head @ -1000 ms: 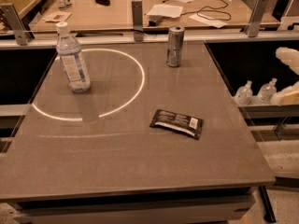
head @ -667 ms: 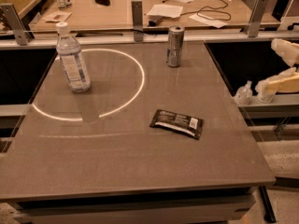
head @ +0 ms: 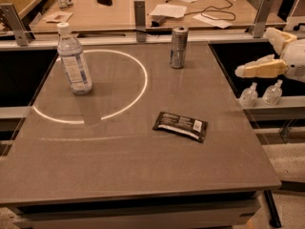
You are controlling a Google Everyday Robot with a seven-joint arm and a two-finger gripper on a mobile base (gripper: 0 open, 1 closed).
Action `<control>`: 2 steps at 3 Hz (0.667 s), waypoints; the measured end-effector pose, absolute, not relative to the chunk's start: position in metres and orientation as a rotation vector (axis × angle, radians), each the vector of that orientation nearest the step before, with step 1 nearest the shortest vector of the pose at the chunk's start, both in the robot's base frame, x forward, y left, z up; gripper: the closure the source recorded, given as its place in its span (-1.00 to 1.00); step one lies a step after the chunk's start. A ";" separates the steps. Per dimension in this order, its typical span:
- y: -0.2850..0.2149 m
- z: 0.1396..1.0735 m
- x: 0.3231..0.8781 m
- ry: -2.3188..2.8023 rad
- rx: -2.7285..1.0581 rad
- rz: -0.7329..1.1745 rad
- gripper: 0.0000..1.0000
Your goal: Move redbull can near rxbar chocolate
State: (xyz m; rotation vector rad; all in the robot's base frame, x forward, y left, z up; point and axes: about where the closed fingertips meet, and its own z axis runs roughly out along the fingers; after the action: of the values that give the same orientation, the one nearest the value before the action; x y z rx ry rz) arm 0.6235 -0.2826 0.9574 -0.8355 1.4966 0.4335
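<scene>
Further into frame from the right edge than 0.7 s ago: gripper (head: 252, 51), beside the table (head: 119, 175), 2 fingers spread wide, holding nothing. Upright at upper centre: redbull can (head: 178, 47). Flat at centre-right, well apart from it: rxbar chocolate (head: 180, 126).

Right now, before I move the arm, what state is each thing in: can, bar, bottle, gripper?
can: upright, at the far edge of the table, not held.
bar: lying flat, right of the table's middle, well apart from the can.
bottle: upright, cap on, far left.
gripper: open, empty, off the table's right side.
</scene>
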 end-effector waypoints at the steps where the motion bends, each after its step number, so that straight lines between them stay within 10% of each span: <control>1: -0.274 0.949 0.651 1.527 -0.838 0.424 -1.00; 2: -0.261 0.939 0.683 1.546 -0.853 0.442 -1.00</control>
State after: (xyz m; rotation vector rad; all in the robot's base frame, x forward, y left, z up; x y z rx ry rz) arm 0.6825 -0.2612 0.9390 -0.8532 1.5456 0.4424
